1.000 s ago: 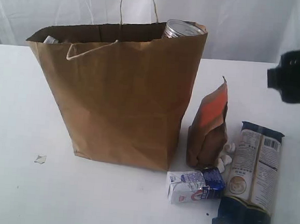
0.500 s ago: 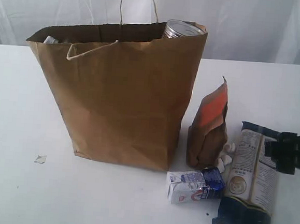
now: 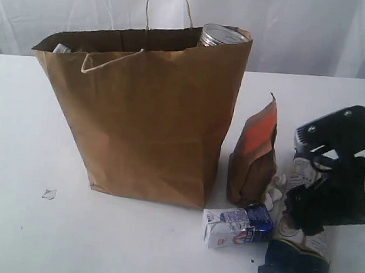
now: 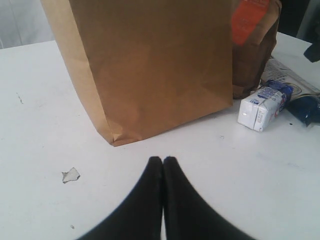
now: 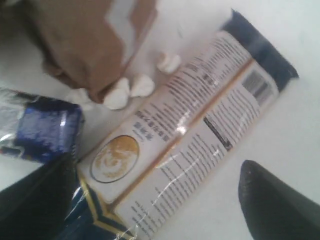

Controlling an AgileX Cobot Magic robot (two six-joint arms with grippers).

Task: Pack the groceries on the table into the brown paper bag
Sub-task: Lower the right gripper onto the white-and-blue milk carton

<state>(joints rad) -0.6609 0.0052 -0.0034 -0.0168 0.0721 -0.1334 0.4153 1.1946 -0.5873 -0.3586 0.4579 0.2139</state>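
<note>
Can (image 3: 219, 35) sits in bag (image 3: 146, 121); pouch (image 3: 255, 158), packet (image 3: 237, 225), pasta (image 5: 190, 135) wait outside; right gripper (image 5: 155, 175) spread over pasta, left gripper (image 4: 163, 161) pressed together.

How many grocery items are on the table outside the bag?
3: the brown-orange pouch standing beside the brown paper bag, the white-blue packet lying before it, the pasta packet farther right. The bag may hide others.

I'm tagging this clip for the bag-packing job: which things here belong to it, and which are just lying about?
Job: bag, can already in it, pouch, small packet, pasta packet.
Lying about: white bits by the pouch, scrap.
</note>
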